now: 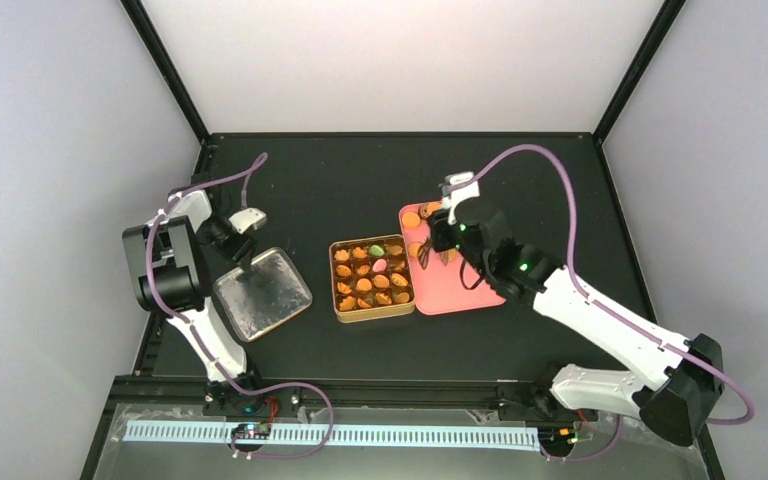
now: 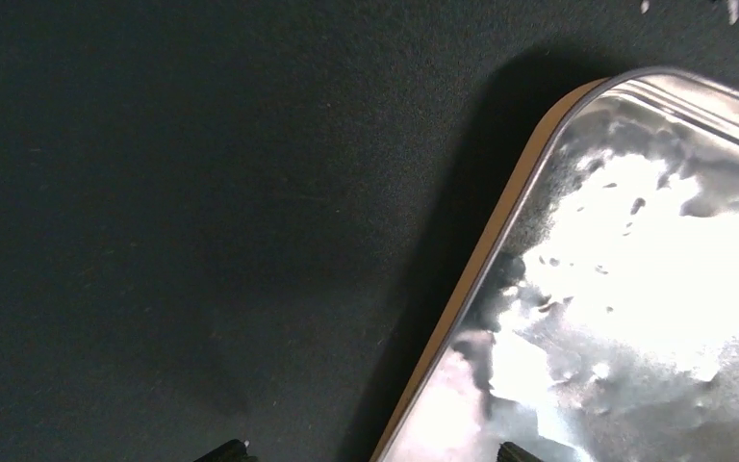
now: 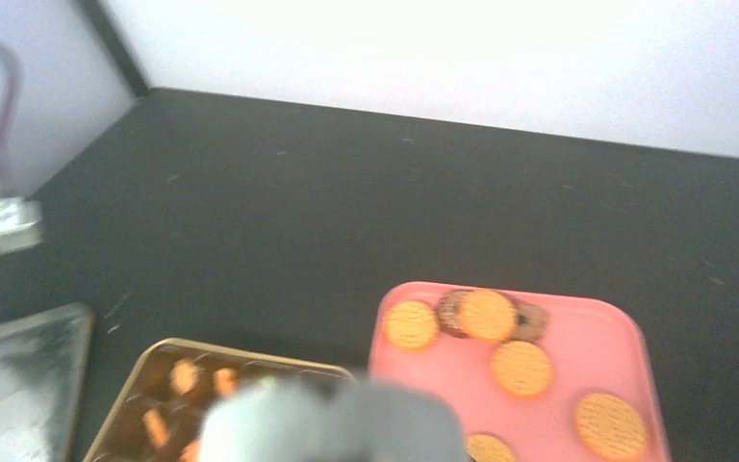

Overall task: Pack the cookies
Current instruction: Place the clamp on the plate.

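Orange-golden cookies [image 1: 372, 283] fill the compartments of the brown tin [image 1: 337, 300], with one green [image 1: 375, 249] and one pink [image 1: 379, 265] among them. More cookies [image 3: 522, 368] lie on the pink tray [image 3: 587, 337], and a dark brown one [image 3: 531, 320] is partly under a golden one. My right gripper [image 1: 438, 245] hovers over the tray's left part. In the right wrist view a blurred grey thing [image 3: 332, 423], metal tongs by the look, hides its jaws. My left gripper [image 2: 370, 452] is open, its tips either side of the silver lid's edge [image 2: 481, 260].
The silver tin lid [image 1: 265, 295] lies left of the tin, inside up and shiny. The black table ends at a white wall [image 1: 400, 134] at the back. The pink tray [image 1: 460, 285] touches the tin's right side.
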Motion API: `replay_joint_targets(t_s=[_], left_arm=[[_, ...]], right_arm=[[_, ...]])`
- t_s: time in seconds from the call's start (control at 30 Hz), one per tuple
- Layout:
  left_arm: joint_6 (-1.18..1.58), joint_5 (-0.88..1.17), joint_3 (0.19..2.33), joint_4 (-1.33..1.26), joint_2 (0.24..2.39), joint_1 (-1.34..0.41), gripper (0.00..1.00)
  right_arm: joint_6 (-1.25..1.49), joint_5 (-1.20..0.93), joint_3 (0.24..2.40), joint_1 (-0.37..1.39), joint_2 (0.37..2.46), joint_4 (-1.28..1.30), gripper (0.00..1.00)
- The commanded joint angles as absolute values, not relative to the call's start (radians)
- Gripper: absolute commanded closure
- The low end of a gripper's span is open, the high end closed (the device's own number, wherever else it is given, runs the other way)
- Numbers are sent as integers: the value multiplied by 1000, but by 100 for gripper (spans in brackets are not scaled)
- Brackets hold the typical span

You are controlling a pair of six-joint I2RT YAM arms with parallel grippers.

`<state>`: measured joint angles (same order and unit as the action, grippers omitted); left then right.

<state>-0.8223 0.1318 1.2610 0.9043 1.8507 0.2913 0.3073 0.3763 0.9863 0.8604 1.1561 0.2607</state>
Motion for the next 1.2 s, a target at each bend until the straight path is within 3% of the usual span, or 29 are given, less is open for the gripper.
replay_joint_targets(t_s=[0.0,0.1,0.4,0.83,1.17], left_arm=[[-907,133,1309,927,1911,296,35],[-930,145,1324,934,1938,290,42],[-990,139,1292,893,1941,244,79],[-972,170,1381,843,1788,105,98],[-1034,124,1438,802,1578,-81,98]], right_arm=[[392,274,1027,693,1162,410,65],[433,140,1017,571,1199,470,65],[485,-92,962,388,1339,434,65],[543,-194,1010,276,1613,316,58],[566,-195,1042,275,1596,298,31]])
